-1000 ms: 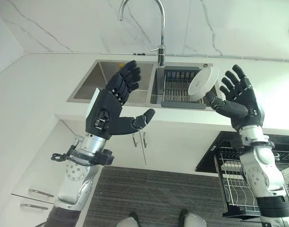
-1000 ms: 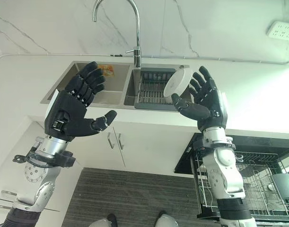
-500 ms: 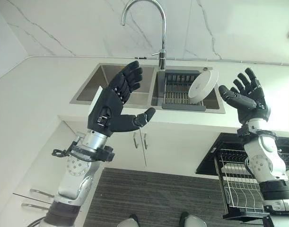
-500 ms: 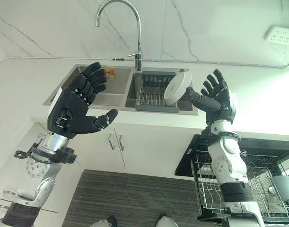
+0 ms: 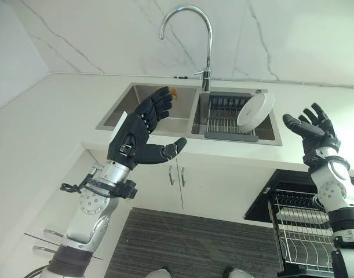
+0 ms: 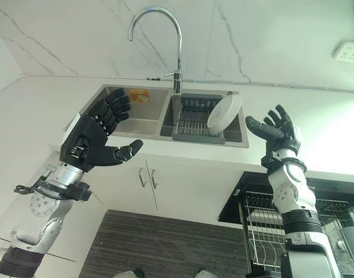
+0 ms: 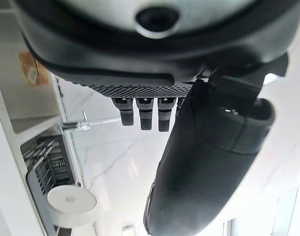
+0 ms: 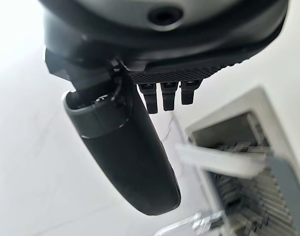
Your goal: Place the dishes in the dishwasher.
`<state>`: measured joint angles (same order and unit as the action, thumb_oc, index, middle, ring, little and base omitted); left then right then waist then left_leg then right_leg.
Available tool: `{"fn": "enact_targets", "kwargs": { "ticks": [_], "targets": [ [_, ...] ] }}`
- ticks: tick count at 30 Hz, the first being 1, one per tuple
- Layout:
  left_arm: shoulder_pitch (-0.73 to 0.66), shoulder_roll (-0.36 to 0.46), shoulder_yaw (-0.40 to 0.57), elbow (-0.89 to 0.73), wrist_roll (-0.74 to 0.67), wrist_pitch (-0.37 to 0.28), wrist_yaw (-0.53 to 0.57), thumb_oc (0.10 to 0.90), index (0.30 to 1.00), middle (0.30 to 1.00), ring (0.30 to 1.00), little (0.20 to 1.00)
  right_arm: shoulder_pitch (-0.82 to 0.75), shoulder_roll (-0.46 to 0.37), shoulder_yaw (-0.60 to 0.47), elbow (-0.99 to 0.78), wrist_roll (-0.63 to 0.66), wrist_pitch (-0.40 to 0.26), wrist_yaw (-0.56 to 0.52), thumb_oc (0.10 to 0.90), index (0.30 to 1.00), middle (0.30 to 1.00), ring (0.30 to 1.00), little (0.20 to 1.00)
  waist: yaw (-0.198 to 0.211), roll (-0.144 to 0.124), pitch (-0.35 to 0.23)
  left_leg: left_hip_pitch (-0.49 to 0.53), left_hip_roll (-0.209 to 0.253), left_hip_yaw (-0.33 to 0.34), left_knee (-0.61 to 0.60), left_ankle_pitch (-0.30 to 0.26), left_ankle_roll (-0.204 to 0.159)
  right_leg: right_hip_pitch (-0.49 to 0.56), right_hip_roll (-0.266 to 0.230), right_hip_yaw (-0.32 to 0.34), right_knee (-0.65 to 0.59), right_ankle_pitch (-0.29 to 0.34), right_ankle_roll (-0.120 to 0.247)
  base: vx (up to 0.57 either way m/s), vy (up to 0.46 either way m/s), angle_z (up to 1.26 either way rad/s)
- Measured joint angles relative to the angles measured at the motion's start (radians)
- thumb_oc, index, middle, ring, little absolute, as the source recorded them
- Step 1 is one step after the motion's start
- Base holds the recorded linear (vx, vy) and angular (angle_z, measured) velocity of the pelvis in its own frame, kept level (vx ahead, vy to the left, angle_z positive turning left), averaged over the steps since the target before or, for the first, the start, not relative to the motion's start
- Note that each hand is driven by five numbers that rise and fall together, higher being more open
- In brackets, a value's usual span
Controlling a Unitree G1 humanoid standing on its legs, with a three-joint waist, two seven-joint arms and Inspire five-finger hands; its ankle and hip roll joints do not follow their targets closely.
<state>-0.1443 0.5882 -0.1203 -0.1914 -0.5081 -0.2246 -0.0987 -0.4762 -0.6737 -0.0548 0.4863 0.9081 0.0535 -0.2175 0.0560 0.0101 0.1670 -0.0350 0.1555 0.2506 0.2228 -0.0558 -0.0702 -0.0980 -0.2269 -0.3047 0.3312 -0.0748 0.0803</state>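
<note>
The plate [image 5: 255, 110] stood on edge, tilted, in the rack [image 5: 226, 119] in the sink's [image 5: 141, 107] right basin, below the tap [image 5: 191, 35]. The right hand [image 5: 313, 128] was raised beside the sink, fingers spread and empty, near the plate but apart from it. The left hand [image 5: 137, 134] hung in front of the left basin, fingers loosely extended, holding nothing. The step looked like the right hand drawing back from the plate. To grasp the plate well, the right hand would likely need to come in at the plate's upper rim, thumb on one face and fingers on the other, and lift straight up out of the rack's slots before swinging toward the dishwasher basket [image 5: 301, 243] pulled out low on the right. A glazed rim could slip from a shallow pinch.
</note>
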Motion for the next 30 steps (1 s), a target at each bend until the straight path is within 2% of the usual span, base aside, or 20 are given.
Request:
{"fn": "enact_targets", "kwargs": {
  "ticks": [7, 13, 22, 30],
  "targets": [
    [0.0, 0.002, -0.002, 0.001, -0.002, 0.008, -0.003, 0.8, 0.9, 0.9, 0.9, 0.9, -0.001, -0.005, 0.0, 0.001, 0.006, 0.032, 0.015, 0.8, 0.9, 0.9, 0.9, 0.9, 0.001, 0.0, 0.0, 0.0, -0.001, -0.005, -0.001, 0.005, 0.006, 0.002, 0.003, -0.004, -0.002, 0.001, -0.008, 0.06, -0.015, 0.01],
    [0.001, 0.025, -0.004, 0.002, -0.039, 0.009, -0.017, 0.8, 0.9, 0.9, 0.9, 0.9, -0.046, -0.016, 0.001, 0.08, 0.008, 0.053, 0.036, 0.8, 0.9, 0.9, 0.9, 0.9, 0.005, -0.001, 0.0, 0.003, -0.001, -0.007, -0.002, 0.005, 0.006, 0.006, 0.005, -0.005, -0.001, 0.001, -0.008, 0.05, 0.002, 0.01],
    [0.005, 0.025, -0.023, 0.003, -0.04, 0.023, -0.026, 0.8, 0.9, 0.9, 0.9, 0.9, -0.088, -0.092, 0.011, 0.17, 0.021, 0.085, 0.072, 0.8, 0.9, 0.9, 0.9, 0.9, 0.028, -0.005, 0.002, 0.016, -0.001, -0.01, -0.001, 0.005, 0.006, 0.021, 0.005, -0.006, -0.006, 0.001, -0.008, 0.04, -0.002, 0.0],
    [0.006, 0.047, -0.041, 0.03, -0.043, 0.03, -0.043, 0.8, 0.9, 0.9, 0.9, 0.9, -0.169, -0.093, 0.078, 0.266, 0.043, 0.112, 0.112, 0.8, 0.9, 0.9, 0.9, 0.9, 0.034, -0.01, 0.002, 0.022, -0.001, -0.015, -0.002, 0.005, 0.006, 0.036, 0.007, -0.012, -0.016, 0.002, -0.008, 0.06, -0.016, 0.02]
  ]
}}
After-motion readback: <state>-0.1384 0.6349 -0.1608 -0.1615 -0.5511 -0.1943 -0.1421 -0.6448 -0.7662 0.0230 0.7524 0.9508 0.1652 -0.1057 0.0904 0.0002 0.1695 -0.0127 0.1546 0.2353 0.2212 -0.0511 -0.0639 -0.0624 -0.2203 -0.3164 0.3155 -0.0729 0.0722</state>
